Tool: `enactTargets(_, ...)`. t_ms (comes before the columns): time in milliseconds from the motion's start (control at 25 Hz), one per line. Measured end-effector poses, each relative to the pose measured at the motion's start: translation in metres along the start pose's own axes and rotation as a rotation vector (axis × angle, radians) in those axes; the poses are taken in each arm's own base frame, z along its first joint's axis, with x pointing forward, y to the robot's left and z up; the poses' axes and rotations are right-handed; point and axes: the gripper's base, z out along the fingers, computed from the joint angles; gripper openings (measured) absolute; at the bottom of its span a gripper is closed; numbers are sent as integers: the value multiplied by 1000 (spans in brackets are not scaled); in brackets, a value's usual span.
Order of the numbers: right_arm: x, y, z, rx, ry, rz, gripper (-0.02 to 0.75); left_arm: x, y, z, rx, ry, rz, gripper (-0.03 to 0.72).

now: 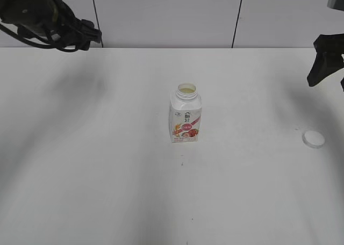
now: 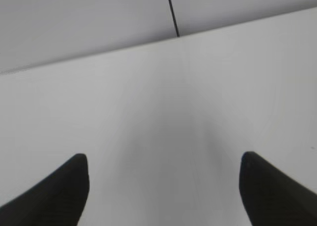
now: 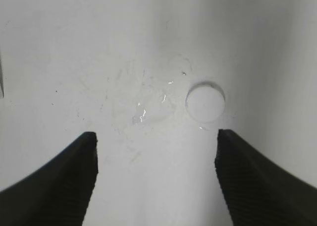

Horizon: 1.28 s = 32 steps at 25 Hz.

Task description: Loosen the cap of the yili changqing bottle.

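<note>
The yili changqing bottle [image 1: 186, 116] stands upright in the middle of the white table, its neck open with no cap on it and its pink-red fruit label facing front. The white cap [image 1: 313, 138] lies flat on the table at the right; it also shows in the right wrist view [image 3: 205, 102]. My right gripper [image 3: 156, 139] is open and empty, raised above the table near the cap; its dark finger shows at the right edge of the exterior view [image 1: 324, 62]. My left gripper [image 2: 163, 169] is open and empty, high at the far left.
The left arm [image 1: 48, 16] with its cables hangs over the table's far left corner. A grey panelled wall [image 1: 166, 14] stands behind the table's far edge. A few wet specks lie on the table [image 3: 148, 102] beside the cap.
</note>
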Motion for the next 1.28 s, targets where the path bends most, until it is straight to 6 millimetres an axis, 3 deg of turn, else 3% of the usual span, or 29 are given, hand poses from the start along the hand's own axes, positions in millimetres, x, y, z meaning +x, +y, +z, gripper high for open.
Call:
enactTargets(320, 11, 2, -1, -20, 122, -38, 582, 8, -12, -8, 152, 226, -88, 565)
enactTargets(640, 16, 0, -2, -6, 170, -53, 582, 1, -2, -31, 130, 492, -98, 562)
enactTargets(880, 16, 0, -2, -4, 172, -53, 582, 16, 8, -38, 152, 715, -177, 562)
enactTargets(1280, 18, 4, -18, 2, 129, -28, 582, 18, 23, -37, 174, 738, -192, 562)
